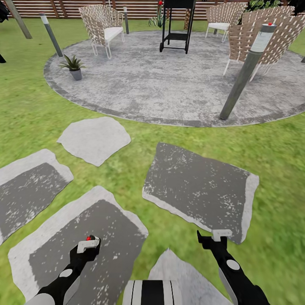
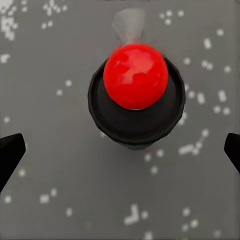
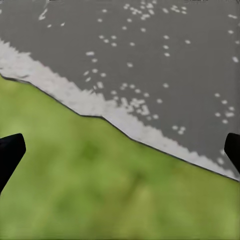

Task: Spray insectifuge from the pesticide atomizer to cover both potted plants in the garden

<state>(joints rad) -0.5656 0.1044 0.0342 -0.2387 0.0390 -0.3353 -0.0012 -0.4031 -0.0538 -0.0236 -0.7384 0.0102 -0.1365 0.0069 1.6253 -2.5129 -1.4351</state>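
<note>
Low in the head view, on the near side of the round grey patio [image 1: 169,89], the left gripper [image 1: 88,245] hangs over a dark stepping stone [image 1: 80,250]. Its fingers [image 2: 10,155] stand wide apart, holding nothing. Between them, untouched, the left wrist view shows a red ball [image 2: 135,75] seated in a dark round collar; I cannot tell what it belongs to. Right of that arm, the right gripper [image 1: 212,237] sits above the lawn [image 1: 279,169] at the edge of another stone [image 1: 199,186], its fingers [image 3: 10,155] likewise spread wide and empty. One potted plant [image 1: 73,67] stands on the patio's left rim. A woven chair [image 1: 101,25] and a black cart [image 1: 178,25] stand at the patio's far side, and a leaning grey bollard lamp [image 1: 245,72] rises from its near right edge.
</note>
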